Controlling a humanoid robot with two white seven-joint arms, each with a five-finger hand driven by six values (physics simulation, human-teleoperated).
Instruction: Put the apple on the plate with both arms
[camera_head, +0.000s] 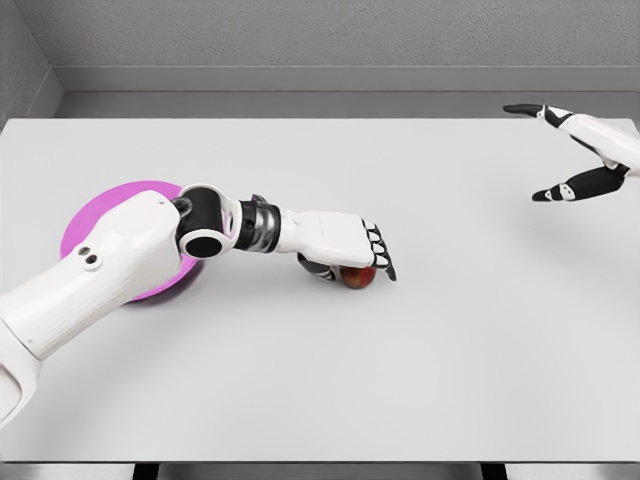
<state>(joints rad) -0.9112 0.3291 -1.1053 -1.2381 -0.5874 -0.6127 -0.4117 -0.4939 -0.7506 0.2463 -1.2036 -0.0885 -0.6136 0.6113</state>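
A red apple (358, 277) rests on the white table near its middle. My left hand (352, 256) lies over it, palm down, fingers curled around its top and sides, thumb underneath at the left. A magenta plate (110, 212) lies at the left of the table, partly hidden by my left forearm. My right hand (560, 150) hovers at the far right, well away from the apple, fingers spread and holding nothing.
The white table (400, 380) stretches wide around the apple. A grey wall runs behind the table's far edge. The table's front edge shows near the bottom of the picture.
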